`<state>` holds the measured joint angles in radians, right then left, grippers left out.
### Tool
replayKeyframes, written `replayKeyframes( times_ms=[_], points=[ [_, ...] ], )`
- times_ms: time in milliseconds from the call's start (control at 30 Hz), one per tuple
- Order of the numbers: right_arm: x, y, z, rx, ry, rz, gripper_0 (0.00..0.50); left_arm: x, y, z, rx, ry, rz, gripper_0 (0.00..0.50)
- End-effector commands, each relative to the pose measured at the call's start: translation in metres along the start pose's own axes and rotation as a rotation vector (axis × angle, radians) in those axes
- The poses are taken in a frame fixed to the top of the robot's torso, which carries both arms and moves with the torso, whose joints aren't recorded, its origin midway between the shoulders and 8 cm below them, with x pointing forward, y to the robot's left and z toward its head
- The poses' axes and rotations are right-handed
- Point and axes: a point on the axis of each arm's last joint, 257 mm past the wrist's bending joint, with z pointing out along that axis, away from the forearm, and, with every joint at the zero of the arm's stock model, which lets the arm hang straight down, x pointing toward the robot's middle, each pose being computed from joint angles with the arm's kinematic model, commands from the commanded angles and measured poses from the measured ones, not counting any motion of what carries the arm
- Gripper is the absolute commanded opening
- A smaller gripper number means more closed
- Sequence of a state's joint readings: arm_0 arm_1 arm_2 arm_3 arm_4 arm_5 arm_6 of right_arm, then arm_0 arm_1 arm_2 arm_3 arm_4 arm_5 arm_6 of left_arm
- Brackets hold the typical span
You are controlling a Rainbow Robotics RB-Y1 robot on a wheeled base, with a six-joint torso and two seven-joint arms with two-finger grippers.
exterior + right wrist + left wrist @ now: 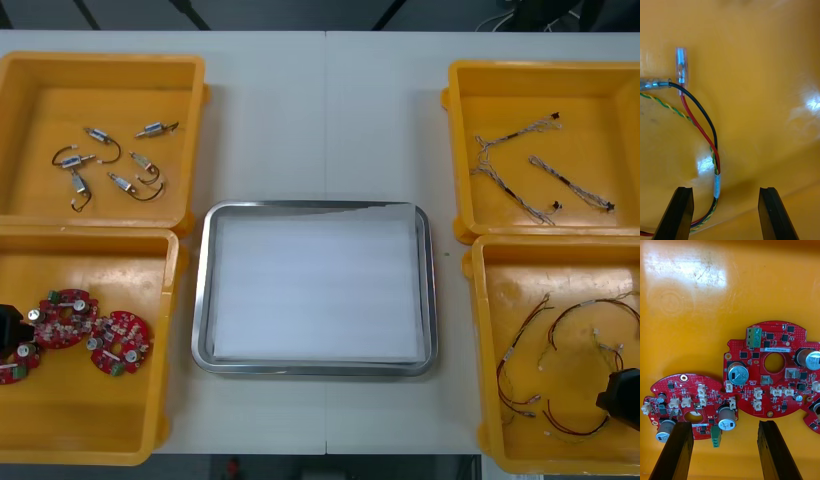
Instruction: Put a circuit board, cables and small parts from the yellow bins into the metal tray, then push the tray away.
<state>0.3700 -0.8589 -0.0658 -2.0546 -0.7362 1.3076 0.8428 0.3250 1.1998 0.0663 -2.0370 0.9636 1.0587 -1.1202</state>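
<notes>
Left gripper (724,425): fingers apart, low over the round red circuit boards (767,371) in the yellow bin (90,425) at the table's (320,120) near-left corner. Boards look stiff, light and studded with parts, so grip a bare rim.

Right gripper (726,191): fingers apart, straddling a limp red and yellow cable (700,129) in the near-right bin (482,350). Pinch at the white sleeve (716,185).

Metal tray (203,300): mid-table, nothing loaded.

Bright, even light across the tabletop (325,120), glare on the metal tray (300,206) rim, hotspots on left bin floor (685,270), right bin floor (808,103), probably overhead lamps
</notes>
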Motion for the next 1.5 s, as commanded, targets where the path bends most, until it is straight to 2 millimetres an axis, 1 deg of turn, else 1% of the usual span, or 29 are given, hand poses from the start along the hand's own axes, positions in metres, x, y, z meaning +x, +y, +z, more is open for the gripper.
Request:
replayKeyframes(
  times_ms=[33,333,467,733,767,800,833,867,900,933,967,1100,1267,1367,1400,1500],
  points=[
    [0.018,0.001,0.011,0.004,0.019,0.017,0.5,0.022,0.003,0.009,-0.009,0.036,0.052,0.5],
    [0.024,0.007,0.017,-0.009,0.024,0.028,0.5,0.029,0.004,0.013,-0.008,0.031,0.084,0.5],
    [0.022,0.008,0.022,-0.021,0.016,0.031,0.5,0.034,0.006,0.014,-0.011,0.038,0.091,0.5],
    [0.019,0.012,0.022,-0.036,0.006,0.034,0.5,0.039,0.008,0.018,-0.014,0.034,0.105,0.5],
    [0.02,0.012,0.022,-0.037,0.008,0.035,0.47,0.039,0.007,0.019,-0.013,0.029,0.11,0.5],
    [0.019,0.012,0.022,-0.039,0.006,0.035,0.419,0.039,0.008,0.02,-0.015,0.027,0.112,0.5],
    [0.019,0.013,0.022,-0.04,0.007,0.038,0.324,0.038,0.007,0.021,-0.015,0.018,0.116,0.5],
    [0.02,0.014,0.022,-0.043,0.009,0.042,0.198,0.038,0.007,0.022,-0.017,0.016,0.118,0.5],
    [0.019,0.014,0.022,-0.046,0.008,0.042,0.085,0.038,0.008,0.022,-0.017,0.017,0.117,0.5],
    [0.019,0.015,0.022,-0.049,0.006,0.044,0.02,0.038,0.007,0.022,-0.015,0.017,0.118,0.5],
    [0.019,0.016,0.022,-0.053,0.006,0.047,0.0,0.039,0.007,0.022,-0.016,0.019,0.119,0.5],
    [0.017,0.018,0.021,-0.056,0.005,0.047,0.0,0.042,0.008,0.024,-0.018,0.026,0.123,0.5],
    [0.006,0.02,0.016,-0.056,-0.009,0.037,0.0,0.039,0.006,0.027,-0.015,0.008,0.132,0.5],
    [-0.008,0.022,0.006,-0.046,-0.021,0.021,0.0,0.035,0.007,0.028,-0.02,-0.002,0.144,0.5],
    [-0.014,0.025,-0.001,-0.044,-0.03,0.01,0.0,0.034,0.008,0.029,-0.024,-0.004,0.149,0.5],
    [-0.027,0.029,-0.015,-0.035,-0.045,-0.007,0.0,0.035,0.008,0.03,-0.027,0.0,0.152,0.5]
  ],
)
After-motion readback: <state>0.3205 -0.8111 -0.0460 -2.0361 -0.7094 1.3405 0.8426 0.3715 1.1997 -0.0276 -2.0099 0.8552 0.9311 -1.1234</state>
